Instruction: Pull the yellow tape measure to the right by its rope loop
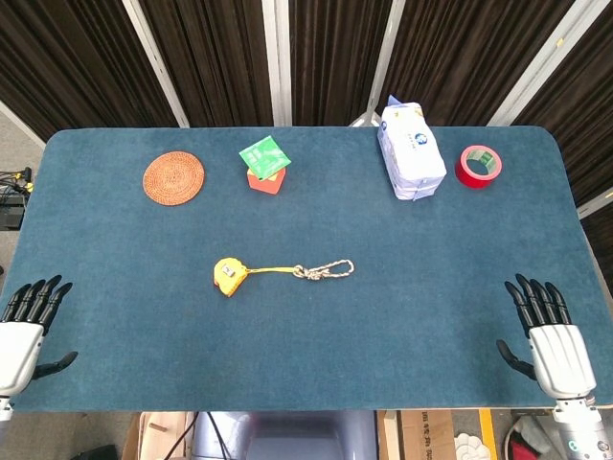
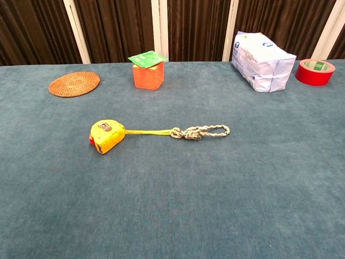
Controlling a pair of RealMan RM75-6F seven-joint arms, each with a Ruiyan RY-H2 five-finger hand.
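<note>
A yellow tape measure (image 1: 228, 275) (image 2: 107, 135) lies near the middle of the blue table, its yellow strap running right to a knotted rope loop (image 1: 330, 269) (image 2: 206, 131). My left hand (image 1: 23, 331) hovers at the table's front left corner, fingers spread and holding nothing. At the front right corner my right hand (image 1: 549, 335) is also spread and empty, far from the loop. Neither hand shows in the chest view.
Along the back stand a woven coaster (image 1: 173, 177), an orange block with a green card on top (image 1: 266, 165), a white packet (image 1: 410, 152) and a red tape roll (image 1: 478, 166). The table's front edge (image 1: 306, 406) runs between my hands.
</note>
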